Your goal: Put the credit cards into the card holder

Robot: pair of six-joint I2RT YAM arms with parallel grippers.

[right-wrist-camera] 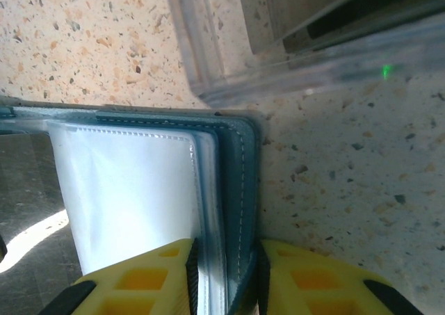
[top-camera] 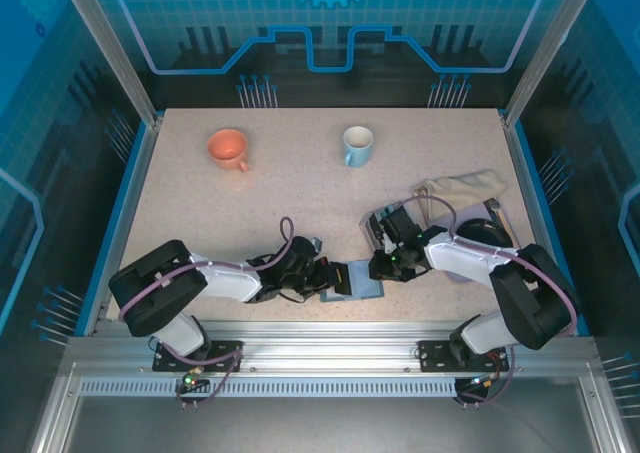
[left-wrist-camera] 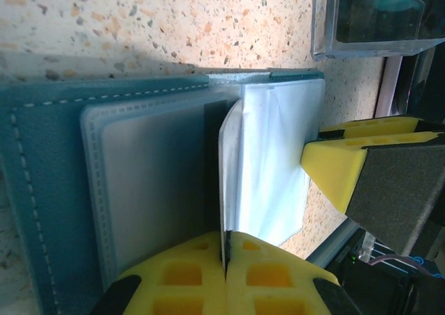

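The card holder (top-camera: 360,283) lies open on the worktop (top-camera: 250,203) at its near edge, between the two grippers. Check the left gripper (left-wrist-camera: 226,263): its jaws are fully closed on the edge of one dark card (left-wrist-camera: 268,155), which stands up over the holder. Check the right gripper (right-wrist-camera: 226,277): its jaws are slightly parted and clamp the holder's teal cover and sleeve stack on the opposite side. Just beyond sits the clear rack (top-camera: 383,225) containing the other cards (left-wrist-camera: 375,9). Farther back you see an orange cup (top-camera: 228,148) and a blue cup (top-camera: 357,145), well apart.
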